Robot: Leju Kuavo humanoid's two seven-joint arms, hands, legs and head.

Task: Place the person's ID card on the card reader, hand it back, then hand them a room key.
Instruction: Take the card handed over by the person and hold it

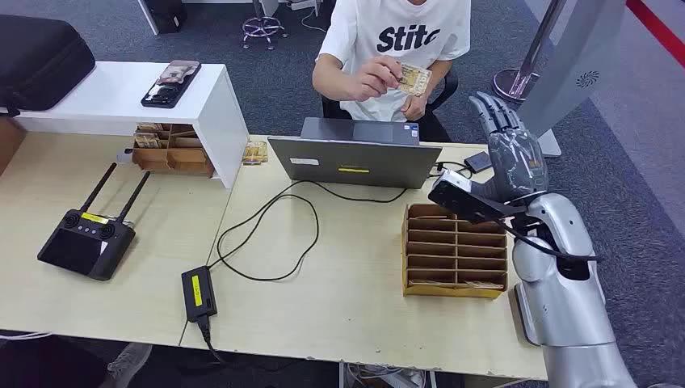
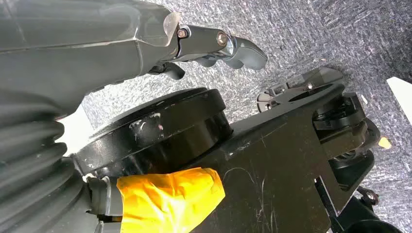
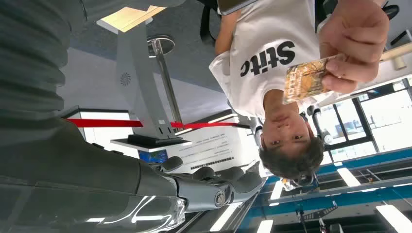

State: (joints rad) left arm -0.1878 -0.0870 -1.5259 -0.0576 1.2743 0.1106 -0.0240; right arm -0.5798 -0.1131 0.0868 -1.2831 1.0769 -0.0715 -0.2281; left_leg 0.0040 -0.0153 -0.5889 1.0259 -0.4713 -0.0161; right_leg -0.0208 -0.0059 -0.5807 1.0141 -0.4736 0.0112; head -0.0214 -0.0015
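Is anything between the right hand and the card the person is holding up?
Nothing visible. The right hand is raised past the desk's far edge with fingers spread, and open air separates it from the card in the person's hand. The laptop sits lower, off that line.

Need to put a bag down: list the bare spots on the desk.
Bare: between the remote and the cable loop; and between that loop and the slotted tray. Crowded: around the laptop, and under the white shelf, which holds the wooden box.

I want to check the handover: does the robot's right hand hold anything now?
No. The right hand is raised with nothing in it. The card is pinched at one end by the person's hand.
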